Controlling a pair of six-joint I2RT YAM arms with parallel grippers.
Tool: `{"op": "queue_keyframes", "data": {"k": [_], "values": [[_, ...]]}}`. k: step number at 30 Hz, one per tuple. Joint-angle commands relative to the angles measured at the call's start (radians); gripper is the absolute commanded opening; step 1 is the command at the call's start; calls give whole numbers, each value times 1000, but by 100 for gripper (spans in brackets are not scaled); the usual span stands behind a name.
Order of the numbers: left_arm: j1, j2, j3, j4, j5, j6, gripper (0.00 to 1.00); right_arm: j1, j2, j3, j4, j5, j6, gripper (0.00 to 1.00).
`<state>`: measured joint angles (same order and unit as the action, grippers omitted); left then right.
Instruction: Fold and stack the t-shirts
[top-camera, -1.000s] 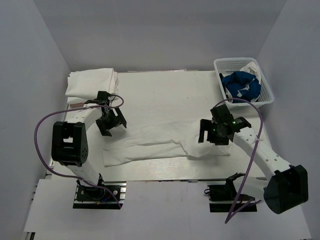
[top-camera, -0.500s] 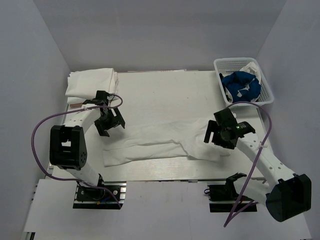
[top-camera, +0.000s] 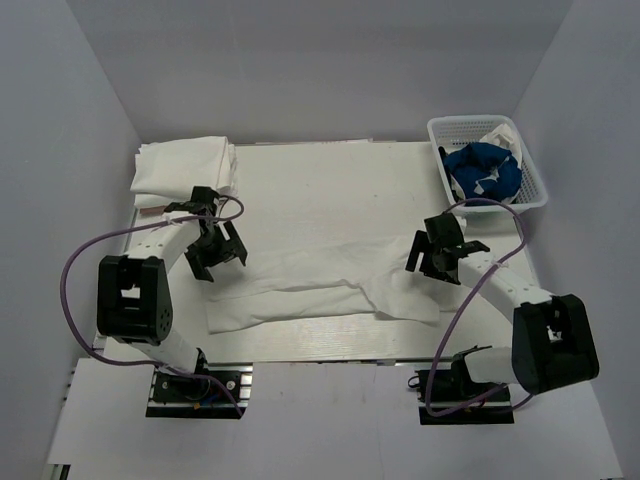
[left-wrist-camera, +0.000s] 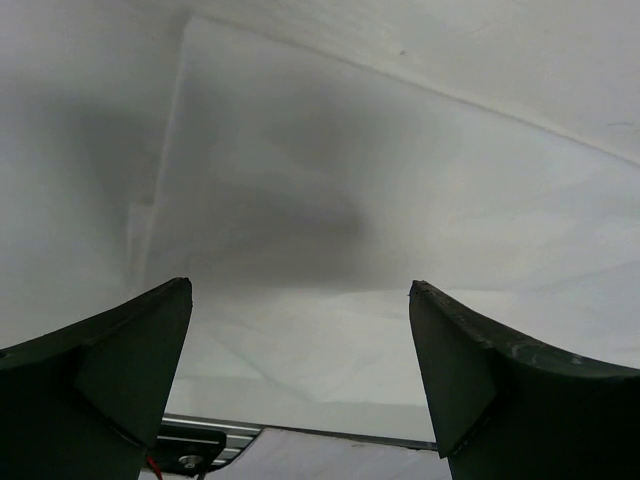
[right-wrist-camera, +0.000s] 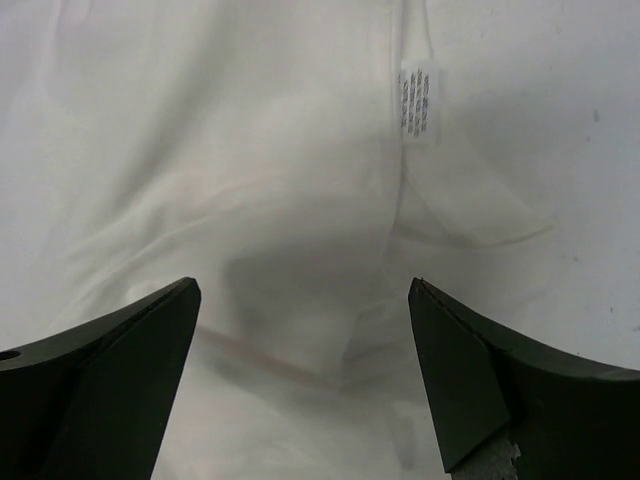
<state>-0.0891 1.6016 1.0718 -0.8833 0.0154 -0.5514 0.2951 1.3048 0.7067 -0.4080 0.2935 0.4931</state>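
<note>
A white t-shirt (top-camera: 330, 285) lies folded into a long band across the front of the table. My left gripper (top-camera: 217, 262) is open and empty just above its left end; the cloth (left-wrist-camera: 330, 330) shows between its fingers. My right gripper (top-camera: 430, 260) is open and empty above the shirt's right end, where the cloth (right-wrist-camera: 300, 200) and its care label (right-wrist-camera: 420, 103) show below. A stack of folded white t-shirts (top-camera: 185, 165) sits at the back left. A royal blue t-shirt (top-camera: 482, 170) and a white one lie in the basket.
The white lattice basket (top-camera: 535, 185) stands at the back right corner. Purple cables loop from both arms. The table's front edge and metal rail (left-wrist-camera: 200, 432) run just in front of the shirt.
My right gripper has moved back and to the right, and lower over the shirt's right end. My left gripper has shifted slightly forward and left.
</note>
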Motion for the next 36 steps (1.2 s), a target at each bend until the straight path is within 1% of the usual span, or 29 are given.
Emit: {"op": "queue_keyframes", "data": {"k": [1, 2, 5, 7, 8, 9, 10, 11, 16, 17, 18, 20, 21, 24, 25, 26, 28, 30, 36], "values": [[-1, -97, -33, -72, -84, -22, 99, -36, 33, 31, 124, 45, -59, 90], [-1, -107, -68, -72, -84, -22, 99, -56, 43, 25, 126, 39, -79, 90], [-1, -141, -151, 9, -3, -22, 99, -80, 39, -12, 176, -8, -93, 90], [-1, -141, -174, 41, 20, -34, 99, -103, 50, -30, 225, -43, -105, 90], [-1, -126, -174, 53, 32, -35, 99, -103, 53, -27, 239, -110, -120, 90], [-1, -115, -174, 53, 32, -35, 99, -106, 59, -24, 242, -123, -134, 90], [-1, -106, -174, 53, 32, -35, 99, -112, 76, -21, 254, -163, -139, 89], [-1, -97, -165, 53, 32, -35, 99, -117, 80, -18, 259, -168, -148, 87], [-1, -78, -145, 44, 6, -44, 99, -140, 120, -3, 239, -218, -159, 74], [-1, -78, -145, 44, 6, -44, 99, -145, 117, -3, 241, -227, -163, 62], [-1, -78, -145, 44, 6, -44, 99, -146, 111, -6, 245, -247, -160, 55], [-1, -78, -145, 44, 6, -44, 99, -151, 93, -1, 250, -260, -154, 34], [-1, -78, -145, 44, -3, -44, 99, -149, 87, 2, 248, -264, -153, 21], [-1, -78, -156, 44, -3, -44, 99, -155, 45, 22, 229, -246, -149, 5], [-1, -78, -165, 44, -3, -53, 99, -157, 36, 25, 227, -240, -148, 5], [-1, -78, -165, 55, -3, -53, 99, -159, 19, 27, 225, -229, -145, 3], [-1, -69, -176, 55, -3, -53, 99, -165, 2, 53, 202, -197, -142, 3], [-1, -58, -185, 64, -14, -62, 99, -171, 7, 86, 169, -176, -145, 0], [-1, -48, -205, 64, -35, -71, 99, -188, 33, 120, 163, -152, -151, 0]]}}
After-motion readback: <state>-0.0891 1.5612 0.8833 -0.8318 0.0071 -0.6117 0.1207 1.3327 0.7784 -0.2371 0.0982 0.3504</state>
